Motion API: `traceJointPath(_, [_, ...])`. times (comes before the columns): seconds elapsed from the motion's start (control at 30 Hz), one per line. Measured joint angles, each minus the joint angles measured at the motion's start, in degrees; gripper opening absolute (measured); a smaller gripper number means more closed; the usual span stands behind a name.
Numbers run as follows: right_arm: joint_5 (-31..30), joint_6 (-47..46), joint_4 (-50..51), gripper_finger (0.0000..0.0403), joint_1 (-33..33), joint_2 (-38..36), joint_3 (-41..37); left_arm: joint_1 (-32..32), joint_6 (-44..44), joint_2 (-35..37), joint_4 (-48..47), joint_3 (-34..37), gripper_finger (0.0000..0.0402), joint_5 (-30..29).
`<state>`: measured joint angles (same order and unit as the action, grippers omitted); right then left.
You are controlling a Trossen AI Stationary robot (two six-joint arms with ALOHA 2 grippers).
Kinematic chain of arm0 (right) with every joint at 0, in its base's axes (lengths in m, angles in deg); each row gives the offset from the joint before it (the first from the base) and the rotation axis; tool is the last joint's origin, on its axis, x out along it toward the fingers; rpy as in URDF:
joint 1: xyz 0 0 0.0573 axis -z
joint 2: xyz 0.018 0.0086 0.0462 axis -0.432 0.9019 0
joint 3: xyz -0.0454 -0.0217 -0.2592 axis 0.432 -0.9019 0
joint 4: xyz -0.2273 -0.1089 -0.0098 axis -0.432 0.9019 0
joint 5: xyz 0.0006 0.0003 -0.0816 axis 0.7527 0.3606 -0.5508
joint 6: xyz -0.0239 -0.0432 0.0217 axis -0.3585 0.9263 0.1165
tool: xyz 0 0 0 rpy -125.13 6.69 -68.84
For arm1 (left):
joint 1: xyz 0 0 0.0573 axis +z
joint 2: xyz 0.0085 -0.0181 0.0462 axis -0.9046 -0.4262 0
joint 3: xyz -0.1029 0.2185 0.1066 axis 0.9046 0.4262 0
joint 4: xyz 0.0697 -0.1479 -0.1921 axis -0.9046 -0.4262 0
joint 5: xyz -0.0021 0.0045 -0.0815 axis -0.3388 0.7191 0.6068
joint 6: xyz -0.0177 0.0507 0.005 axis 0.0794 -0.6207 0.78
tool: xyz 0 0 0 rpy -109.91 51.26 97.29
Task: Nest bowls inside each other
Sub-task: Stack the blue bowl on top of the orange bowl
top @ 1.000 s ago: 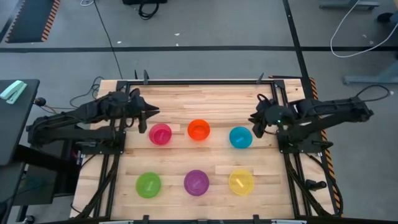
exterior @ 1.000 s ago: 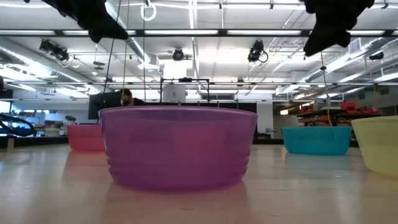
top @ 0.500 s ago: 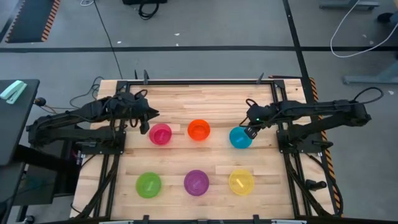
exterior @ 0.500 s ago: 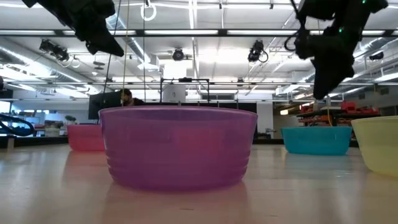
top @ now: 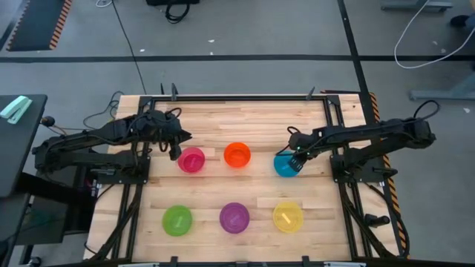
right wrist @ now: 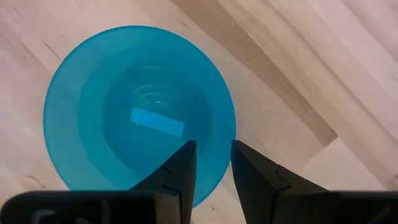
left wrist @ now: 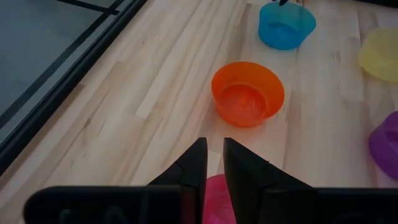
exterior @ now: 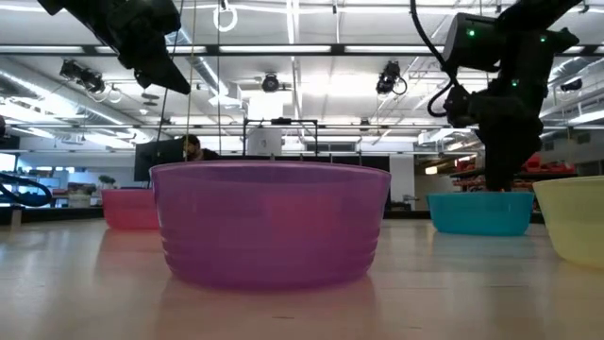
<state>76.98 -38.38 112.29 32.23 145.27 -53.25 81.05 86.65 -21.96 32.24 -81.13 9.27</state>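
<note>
Right gripper points straight down over my blue bowl, fingers slightly parted astride its rim, nothing held. Left gripper reaches high above the pink bowl, fingers narrowly apart, empty. Orange bowl sits between them.

A: Light is even and bright over the table in the high view; shadows under the bowls are short and soft.

B: Source is overhead. Long ceiling lights glare white in the low view (nearly blown out), and the purple bowl up close looks a touch soft.

A: Wrist views are clear on the wood. The dark fingers sit blurred at the frame edge; the blue bowl shows a pale reflected patch inside.
</note>
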Motion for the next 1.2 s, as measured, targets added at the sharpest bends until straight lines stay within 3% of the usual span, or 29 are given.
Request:
traceJointPath(0.33, [0.0, 1.0, -0.7, 0.0108, 1.5, 3.4, 0.0, 0.0, 0.0, 0.0, 0.0, 0.0, 0.0054, 0.0])
traceJointPath(1.2, [-1.0, 4.1, 2.6, 0.0108, 7.7, 0.2, 0.0, 0.0, 0.4, 0.0, 0.2, 0.0, 0.0058, 0.0])
